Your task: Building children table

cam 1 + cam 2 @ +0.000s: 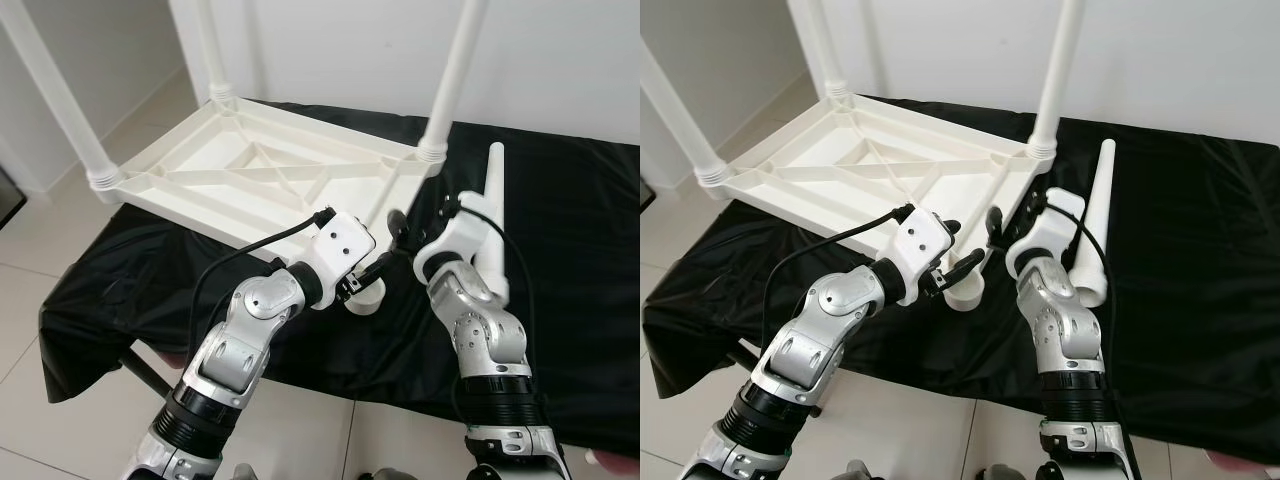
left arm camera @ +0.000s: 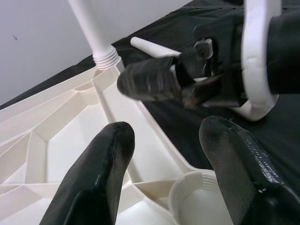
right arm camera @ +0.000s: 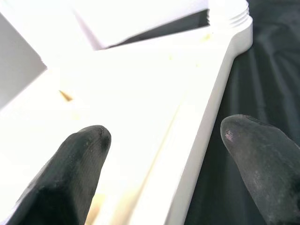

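White plastic table [image 1: 250, 175], upside down on a black cloth [image 1: 560, 290], three legs [image 1: 452, 75] screwed in and standing up; near corner socket [image 1: 366, 297] bare, fourth leg [image 1: 492, 215] lying loose on the cloth just beside the right arm. Left gripper [image 1: 378, 265] at the bare socket, fingers [image 2: 101, 173] spread apart with nothing between them; right gripper [image 1: 990, 225] by the table's right edge, fingers [image 3: 75, 164] likewise apart and holding nothing. No brand, label or writing legible on any part.
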{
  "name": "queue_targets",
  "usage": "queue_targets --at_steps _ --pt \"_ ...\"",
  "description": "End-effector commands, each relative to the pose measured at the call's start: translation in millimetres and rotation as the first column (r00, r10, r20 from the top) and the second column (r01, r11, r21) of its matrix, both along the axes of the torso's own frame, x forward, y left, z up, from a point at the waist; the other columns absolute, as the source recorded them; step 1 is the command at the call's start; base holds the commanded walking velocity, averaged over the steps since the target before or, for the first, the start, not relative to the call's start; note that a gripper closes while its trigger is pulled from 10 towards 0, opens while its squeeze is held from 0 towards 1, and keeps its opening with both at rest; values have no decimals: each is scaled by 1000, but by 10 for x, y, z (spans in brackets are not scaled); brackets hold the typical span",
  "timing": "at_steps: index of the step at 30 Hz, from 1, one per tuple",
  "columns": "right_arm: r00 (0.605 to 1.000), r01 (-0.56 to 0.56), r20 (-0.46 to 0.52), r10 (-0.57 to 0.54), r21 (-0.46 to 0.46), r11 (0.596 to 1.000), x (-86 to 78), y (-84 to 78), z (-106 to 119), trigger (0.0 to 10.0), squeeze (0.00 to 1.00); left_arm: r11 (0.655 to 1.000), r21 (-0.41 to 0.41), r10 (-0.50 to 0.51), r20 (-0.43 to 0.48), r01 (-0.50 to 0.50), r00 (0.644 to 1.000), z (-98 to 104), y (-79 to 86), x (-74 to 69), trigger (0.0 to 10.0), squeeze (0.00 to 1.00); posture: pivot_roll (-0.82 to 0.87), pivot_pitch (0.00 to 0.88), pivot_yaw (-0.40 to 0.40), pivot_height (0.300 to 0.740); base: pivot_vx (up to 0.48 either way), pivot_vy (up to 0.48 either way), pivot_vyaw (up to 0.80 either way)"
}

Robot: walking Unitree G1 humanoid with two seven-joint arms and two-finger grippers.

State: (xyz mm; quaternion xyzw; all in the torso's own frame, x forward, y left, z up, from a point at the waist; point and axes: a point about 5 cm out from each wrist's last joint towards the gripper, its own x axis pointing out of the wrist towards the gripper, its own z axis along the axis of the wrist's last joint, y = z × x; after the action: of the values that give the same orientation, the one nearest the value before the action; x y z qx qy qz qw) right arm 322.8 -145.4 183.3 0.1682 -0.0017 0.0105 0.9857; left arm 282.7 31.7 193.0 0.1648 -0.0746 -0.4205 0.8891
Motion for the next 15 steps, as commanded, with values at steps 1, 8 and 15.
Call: queue_targets --at_steps 1,8,15 --pt "1000 -10 26 10 7 1000 -16 -13 33 10000 0 1000 -4 26 -2 -26 1000 1 9 22 10000 0 -68 61 24 740 0 0 0" --pt "951 41 308 -33 -19 999 -48 -205 452 10000 0 1000 -15 17 -9 -17 1000 5 -37 15 10000 0 -69 61 23 740 0 0 0" --pt "947 191 282 -151 -118 975 -8 -481 348 10000 0 1000 -11 8 -17 -8 1000 -14 -51 -5 10000 0 -61 52 21 740 0 0 0"
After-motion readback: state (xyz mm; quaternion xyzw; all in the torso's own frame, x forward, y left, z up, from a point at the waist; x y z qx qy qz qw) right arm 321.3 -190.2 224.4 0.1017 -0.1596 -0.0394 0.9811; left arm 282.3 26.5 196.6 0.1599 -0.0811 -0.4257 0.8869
